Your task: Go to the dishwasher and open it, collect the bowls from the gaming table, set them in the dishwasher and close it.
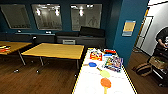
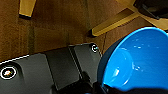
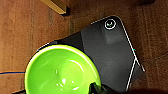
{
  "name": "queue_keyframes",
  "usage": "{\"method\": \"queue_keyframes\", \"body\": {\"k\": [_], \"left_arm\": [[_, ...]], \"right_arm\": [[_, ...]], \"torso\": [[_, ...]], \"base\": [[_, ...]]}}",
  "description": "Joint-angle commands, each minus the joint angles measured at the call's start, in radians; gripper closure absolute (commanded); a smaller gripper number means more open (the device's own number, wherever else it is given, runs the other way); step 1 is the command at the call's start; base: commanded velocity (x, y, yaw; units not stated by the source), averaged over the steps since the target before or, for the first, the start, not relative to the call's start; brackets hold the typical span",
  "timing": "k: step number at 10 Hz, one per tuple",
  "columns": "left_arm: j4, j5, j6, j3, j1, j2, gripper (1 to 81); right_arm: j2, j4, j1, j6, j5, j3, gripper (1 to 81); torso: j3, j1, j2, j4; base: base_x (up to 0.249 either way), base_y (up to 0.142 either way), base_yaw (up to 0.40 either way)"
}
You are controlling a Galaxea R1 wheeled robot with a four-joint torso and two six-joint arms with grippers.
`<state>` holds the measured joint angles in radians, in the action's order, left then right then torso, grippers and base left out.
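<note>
Bowls ride in both wrist views: a blue bowl (image 2: 136,60) fills the left wrist view, its rim meeting the left gripper (image 2: 100,88) where dark fingers close on it, and a light green bowl (image 3: 62,71) sits in the right wrist view with the right gripper (image 3: 98,88) clamped over its rim. Wooden floor (image 3: 20,30) and yellow table legs (image 2: 112,23) lie beneath them. In the head view the gaming table (image 1: 86,82) with its white top stretches ahead; a blue paddle (image 1: 92,64), a green paddle (image 1: 104,73) and an orange paddle (image 1: 106,83) lie along its middle, with colourful boxes (image 1: 113,63) toward the far end. Yellow-wood tables (image 1: 56,50) stand beside it. A person (image 1: 162,37) stands by the doorway
</note>
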<state>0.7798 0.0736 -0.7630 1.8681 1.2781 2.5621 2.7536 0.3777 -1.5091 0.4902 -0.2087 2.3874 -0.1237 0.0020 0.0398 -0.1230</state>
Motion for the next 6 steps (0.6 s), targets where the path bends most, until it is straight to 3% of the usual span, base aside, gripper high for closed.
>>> {"method": "queue_keyframes", "body": {"k": [1, 6], "left_arm": [[0.010, 0.014, 0.001, -0.020, -0.055, -0.005, 81.1], [0.012, 0.014, 0.002, 0.023, -0.046, 0.021, 81.1]], "right_arm": [[-0.021, 0.018, 0.026, -0.001, 0.043, -0.002, 81.1], [-0.021, 0.018, 0.023, -0.001, 0.042, -0.002, 81.1]], "torso": [[0.000, 0.000, 0.000, 0.000], [0.001, -0.002, 0.002, 0.000]], "base": [[-0.090, 0.000, 0.000], [-0.103, 0.000, 0.000]]}}
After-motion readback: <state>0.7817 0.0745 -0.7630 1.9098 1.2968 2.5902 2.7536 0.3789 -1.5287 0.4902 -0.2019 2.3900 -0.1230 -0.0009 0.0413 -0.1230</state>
